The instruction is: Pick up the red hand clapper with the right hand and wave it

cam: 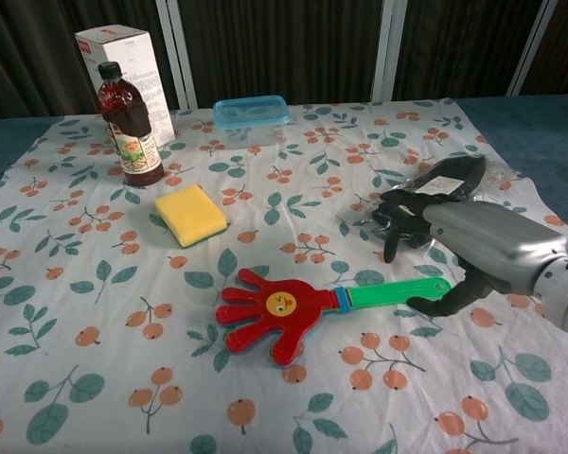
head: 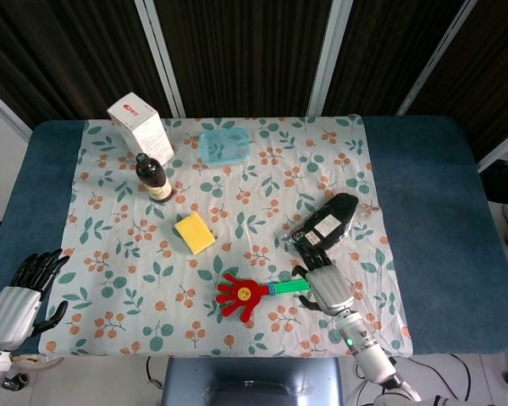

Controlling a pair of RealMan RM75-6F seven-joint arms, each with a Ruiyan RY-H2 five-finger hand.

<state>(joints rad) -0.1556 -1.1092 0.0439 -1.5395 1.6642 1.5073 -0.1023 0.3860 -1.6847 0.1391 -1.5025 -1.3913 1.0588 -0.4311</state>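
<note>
Chest view: right hand [cam: 464,248] spread, nothing held, thumb beside red hand clapper [cam: 303,307] handle end on desk [cam: 66,312].

My right hand [head: 326,289] sits over the green handle end of the red hand clapper [head: 256,293], fingers spread; left hand [head: 19,292] off-cloth.

Bottle [head: 155,178] – beside box [head: 136,123]; tub [head: 223,145], sponge [head: 195,233], black packet [head: 328,222].
</note>
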